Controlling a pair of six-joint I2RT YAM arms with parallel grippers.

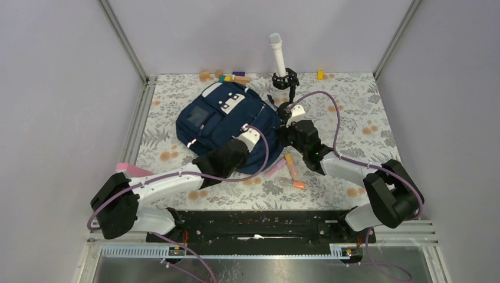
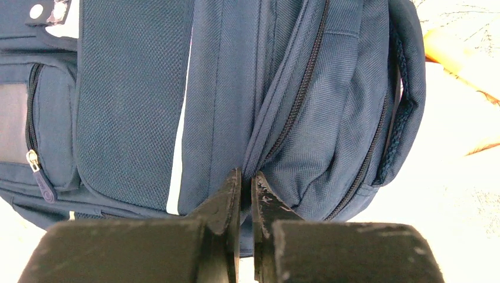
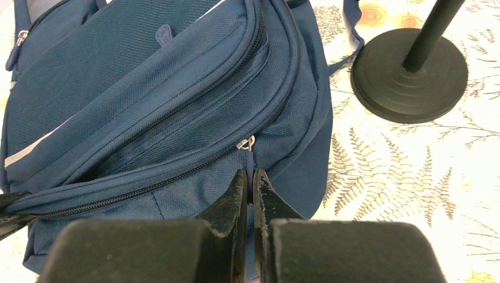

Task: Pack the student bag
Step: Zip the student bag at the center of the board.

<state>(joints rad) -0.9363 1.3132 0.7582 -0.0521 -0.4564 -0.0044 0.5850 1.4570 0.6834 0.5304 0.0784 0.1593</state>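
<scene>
The student bag (image 1: pixel 227 121), a navy blue backpack with white patches, lies flat in the middle of the floral table. Its zippers look closed in both wrist views. My left gripper (image 1: pixel 257 128) is at the bag's near right edge, shut on a fold of the bag's fabric (image 2: pixel 246 177) beside a dark zipper (image 2: pixel 301 88). My right gripper (image 1: pixel 288 122) is at the bag's right side, shut on the blue zipper pull (image 3: pixel 250 168) that hangs from a metal slider (image 3: pixel 246 143). The bag fills most of the right wrist view (image 3: pixel 147 106).
A black round stand (image 1: pixel 284 81) with a white tube stands just behind the right gripper; its base shows in the right wrist view (image 3: pixel 410 76). Markers (image 1: pixel 290 167) lie near the bag's front right. Small blocks (image 1: pixel 205 75) sit along the back edge. A pink object (image 1: pixel 132 170) lies front left.
</scene>
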